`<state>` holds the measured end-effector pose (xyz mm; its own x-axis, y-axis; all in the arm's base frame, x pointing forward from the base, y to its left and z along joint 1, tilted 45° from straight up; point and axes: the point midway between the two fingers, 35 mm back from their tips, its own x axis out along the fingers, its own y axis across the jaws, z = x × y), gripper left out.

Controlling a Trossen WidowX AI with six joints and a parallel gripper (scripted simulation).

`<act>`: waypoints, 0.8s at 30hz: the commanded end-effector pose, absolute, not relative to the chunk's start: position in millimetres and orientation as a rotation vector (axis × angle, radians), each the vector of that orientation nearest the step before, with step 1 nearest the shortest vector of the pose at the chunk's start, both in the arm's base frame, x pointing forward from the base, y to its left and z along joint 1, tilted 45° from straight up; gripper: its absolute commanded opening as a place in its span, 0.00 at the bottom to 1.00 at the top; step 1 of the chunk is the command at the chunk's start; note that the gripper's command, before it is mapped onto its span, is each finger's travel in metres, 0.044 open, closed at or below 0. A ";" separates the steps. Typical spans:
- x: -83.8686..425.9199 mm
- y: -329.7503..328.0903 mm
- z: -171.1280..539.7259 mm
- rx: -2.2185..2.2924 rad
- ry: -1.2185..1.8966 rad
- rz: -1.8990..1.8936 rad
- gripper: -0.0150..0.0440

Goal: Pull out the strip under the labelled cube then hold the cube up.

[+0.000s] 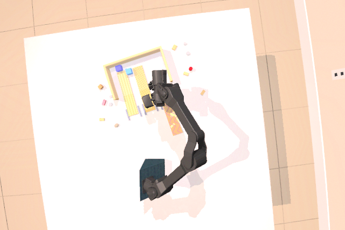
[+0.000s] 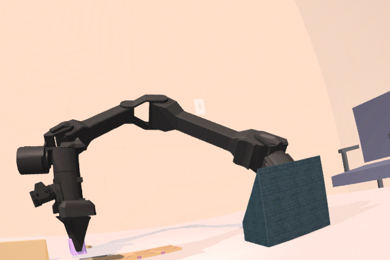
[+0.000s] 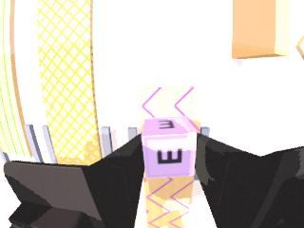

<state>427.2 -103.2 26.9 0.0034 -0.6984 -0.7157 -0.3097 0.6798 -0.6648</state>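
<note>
The purple cube marked E (image 2: 72, 246) (image 3: 169, 159) is between the fingers of my gripper (image 2: 78, 249) (image 3: 166, 139), which is shut on it. The top view hides the cube and fingertips under the arm. The zigzag strip (image 1: 175, 127) (image 2: 151, 252) (image 3: 166, 206) lies beneath the cube, and much of it extends past the grey guides toward the arm's base. Its far end shows just beyond the cube in the wrist view. Whether the cube still touches the strip is unclear.
The lattice strip (image 1: 139, 77) (image 3: 66, 71) and striped strip (image 1: 126, 91) (image 3: 7, 95) lie to the left. A light blue cube (image 1: 128, 71) and dark blue cube (image 1: 118, 68) are at their far end. A low wall (image 1: 133, 56) (image 2: 23, 251) (image 3: 254, 28) surrounds three sides. Small blocks lie outside.
</note>
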 end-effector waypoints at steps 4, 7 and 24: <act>402.4 -88.6 33.1 -0.847 1.598 -0.371 0.25; 392.0 -82.8 35.9 -0.848 1.600 -0.371 0.25; 345.3 -72.1 29.9 -0.848 1.603 -0.369 0.25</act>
<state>355.1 -73.8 32.4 -0.0056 -0.7009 -0.7132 -0.3187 0.6773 -0.6631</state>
